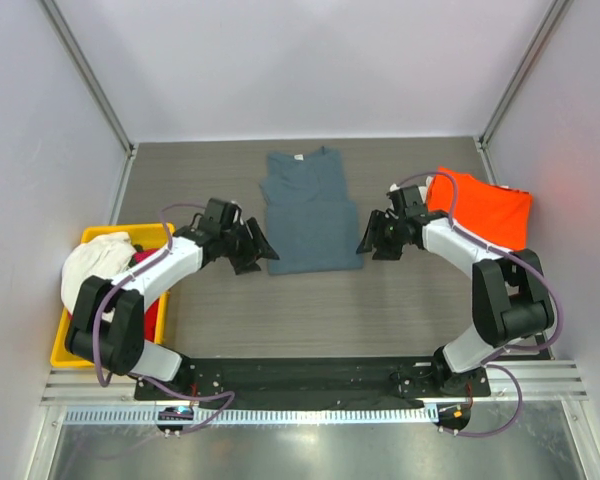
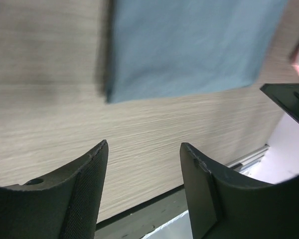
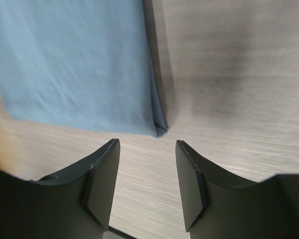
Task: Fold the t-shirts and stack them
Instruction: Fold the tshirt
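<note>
1. Both pincers hang released, grasping nothing; the blue-grey t-shirt [image 1: 308, 215] lies flat between left pincer [image 1: 263, 250] and right pincer [image 1: 368, 243]
2. Likely next: pinch both near corners level, lift evenly
3. Bare counter [image 1: 310, 310] lies beneath both; orange t-shirt [image 1: 485, 207] sits behind the right pincer, yellow bin [image 1: 65, 345] to the left of the left one

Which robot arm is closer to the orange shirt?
Right. The right end effector hangs beside the orange shirt, between it and the blue shirt. The left end effector is across the blue shirt, near the yellow bin.
</note>
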### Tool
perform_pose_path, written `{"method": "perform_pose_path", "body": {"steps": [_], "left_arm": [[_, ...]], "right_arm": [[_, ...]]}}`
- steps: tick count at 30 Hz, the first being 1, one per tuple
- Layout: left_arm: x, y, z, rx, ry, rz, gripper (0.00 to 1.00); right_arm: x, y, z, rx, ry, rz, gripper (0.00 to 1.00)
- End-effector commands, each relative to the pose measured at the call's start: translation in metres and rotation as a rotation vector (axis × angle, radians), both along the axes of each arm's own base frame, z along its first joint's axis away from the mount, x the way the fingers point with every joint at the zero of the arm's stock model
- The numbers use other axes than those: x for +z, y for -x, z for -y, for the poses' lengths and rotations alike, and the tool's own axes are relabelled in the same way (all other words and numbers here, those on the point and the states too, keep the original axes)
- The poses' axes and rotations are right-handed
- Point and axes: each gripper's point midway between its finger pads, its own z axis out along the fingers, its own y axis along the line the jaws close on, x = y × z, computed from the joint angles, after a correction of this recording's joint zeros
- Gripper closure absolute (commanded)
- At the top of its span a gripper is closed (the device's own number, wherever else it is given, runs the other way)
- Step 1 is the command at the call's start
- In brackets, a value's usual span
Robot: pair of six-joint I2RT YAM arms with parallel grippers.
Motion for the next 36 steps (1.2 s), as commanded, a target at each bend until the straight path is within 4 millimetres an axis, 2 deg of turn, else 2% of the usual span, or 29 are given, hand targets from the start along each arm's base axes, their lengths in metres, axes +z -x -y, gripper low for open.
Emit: {"method": "perform_pose_path", "body": {"steps": [1,7,15,20,23,25,30,36], "left_arm": [[-0.008,0.002,0.000,0.035,0.013,0.029,0.40],[-0.029,0.007,0.002,0.031,0.002,-0.009,0.42],[-0.052,0.008,0.008,0.032,-0.008,-0.049,0.52],[-0.063,0.010,0.006,0.040,-0.026,-0.069,0.52],[-0.068,0.009,0.006,0.040,-0.027,-0.078,0.52],[-0.068,0.007,0.007,0.040,-0.027,-0.072,0.53],[-0.083,0.002,0.002,0.073,-0.062,-0.083,0.61],[-0.094,-0.005,-0.001,0.115,-0.076,-0.077,0.63]], "right_arm": [[0.004,0.002,-0.015,0.054,-0.089,0.047,0.46],[-0.019,0.006,-0.014,0.049,-0.076,0.003,0.47],[-0.037,0.003,-0.012,0.037,-0.060,-0.028,0.64],[-0.045,0.008,-0.013,0.044,-0.064,-0.044,0.70],[-0.049,0.012,-0.015,0.055,-0.078,-0.060,0.81],[-0.052,0.013,-0.017,0.068,-0.084,-0.069,0.94],[-0.052,0.013,-0.017,0.070,-0.090,-0.069,0.99],[-0.053,0.016,-0.019,0.082,-0.097,-0.074,0.99]]}}
